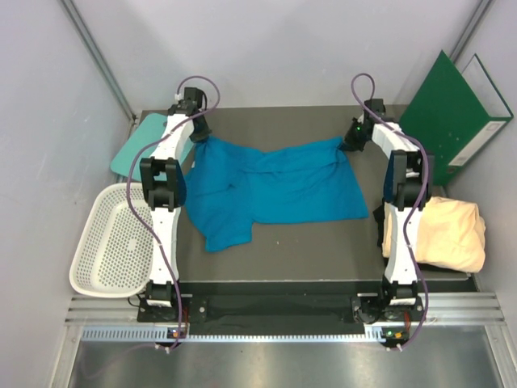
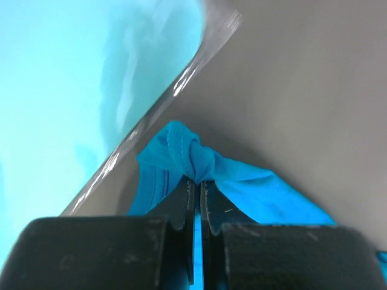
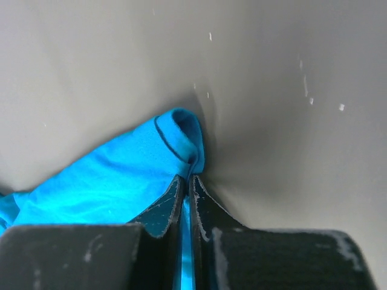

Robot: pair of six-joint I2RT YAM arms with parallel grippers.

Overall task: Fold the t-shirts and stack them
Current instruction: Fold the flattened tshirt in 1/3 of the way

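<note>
The bright blue t-shirt (image 1: pixel 266 187) lies spread and wrinkled across the dark table, with a fold hanging toward the front left. My left gripper (image 1: pixel 200 139) is shut on the shirt's far left corner; in the left wrist view the gripper (image 2: pixel 198 180) pinches a bunched knot of blue cloth (image 2: pixel 184 151). My right gripper (image 1: pixel 349 144) is shut on the far right corner; in the right wrist view the gripper (image 3: pixel 188 176) clamps the hemmed edge (image 3: pixel 178 136). The cream-yellow t-shirt (image 1: pixel 448 230) sits as a folded bundle at the table's right edge.
A white mesh basket (image 1: pixel 113 238) stands off the table's left side. A teal board (image 1: pixel 139 144) lies at the far left, also seen in the left wrist view (image 2: pixel 72 78). A green folder (image 1: pixel 452 109) leans at the far right. Grey walls close in the table (image 1: pixel 283 255).
</note>
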